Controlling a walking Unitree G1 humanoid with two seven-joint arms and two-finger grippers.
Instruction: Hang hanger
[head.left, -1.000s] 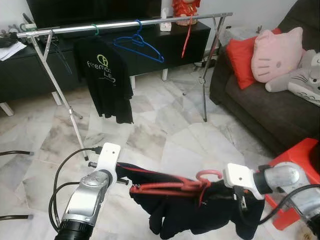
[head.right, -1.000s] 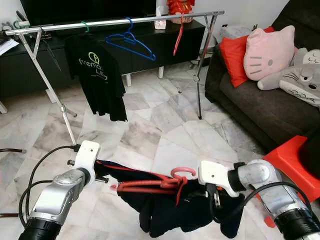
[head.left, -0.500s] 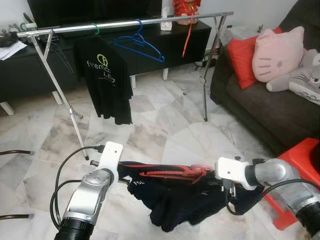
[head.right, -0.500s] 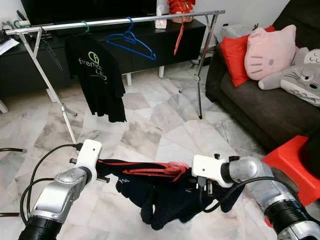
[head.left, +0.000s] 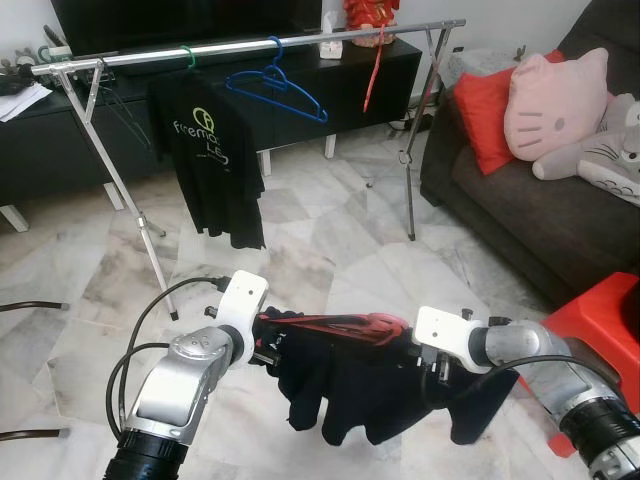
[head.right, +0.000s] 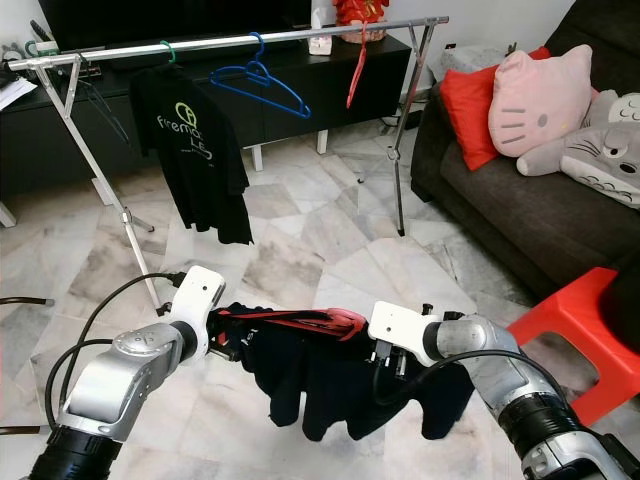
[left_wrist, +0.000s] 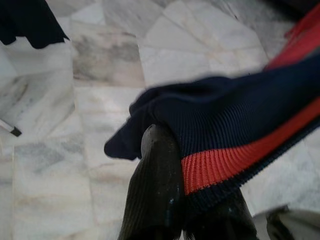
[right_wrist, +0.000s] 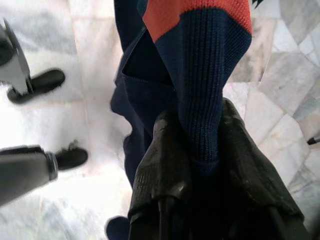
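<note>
A dark navy garment (head.left: 360, 395) with red trim is draped on a red hanger (head.left: 345, 323) and hangs low between my two grippers, over the marble floor. My left gripper (head.left: 262, 348) is shut on the garment's ribbed edge (left_wrist: 230, 125) at one end. At the other end my right gripper (head.left: 437, 368) is shut on the navy and red knit (right_wrist: 200, 75). Well ahead stands the silver clothes rail (head.left: 250, 45). It carries a black T-shirt (head.left: 210, 150), an empty blue hanger (head.left: 278, 85) and a thin red hanger (head.left: 374, 70).
A dark sofa (head.left: 540, 220) with a red cushion (head.left: 485, 110) and a pink plush pillow (head.left: 555, 100) is on the right. A red stool (head.left: 600, 310) stands close by my right arm. A black TV cabinet (head.left: 60, 140) sits behind the rail, whose legs (head.left: 150, 240) spread onto the floor.
Both grippers have drawn closer together and slightly forward. The garment now bunches and hangs down between them, and the hanger's upright hook has turned flat.
</note>
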